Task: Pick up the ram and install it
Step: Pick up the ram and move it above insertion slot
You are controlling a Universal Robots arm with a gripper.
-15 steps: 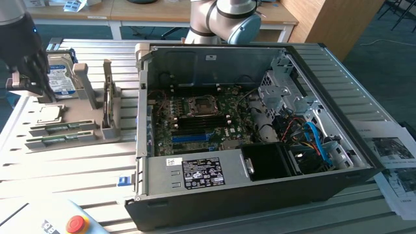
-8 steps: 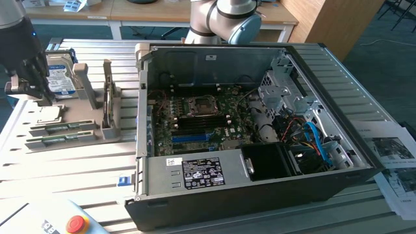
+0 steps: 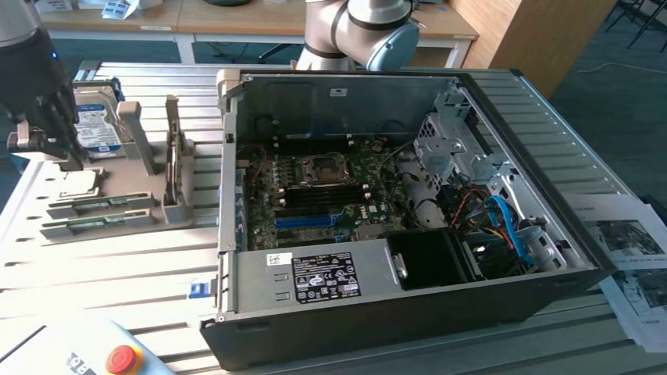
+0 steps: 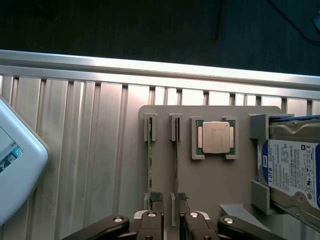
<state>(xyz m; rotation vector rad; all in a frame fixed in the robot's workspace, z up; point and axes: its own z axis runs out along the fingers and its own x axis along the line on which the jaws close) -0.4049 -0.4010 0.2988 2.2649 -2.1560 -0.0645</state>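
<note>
At the exterior view's left, over a flat grey slotted holder (image 4: 210,180), my black two-fingered gripper (image 4: 169,197) hangs partly open, gripping nothing. Two thin green ram sticks (image 4: 149,160) stand on edge, side by side in the holder's narrow slots, ending just by my fingertips. Its square pocket holds a silver processor chip (image 4: 216,137), and its end bay a silver-and-blue hard drive (image 4: 292,170). Beside it, an open black computer case (image 3: 417,312) holds a green motherboard (image 3: 323,195).

Pale wooden desks (image 3: 237,21), dark carpet (image 3: 613,87)
</note>
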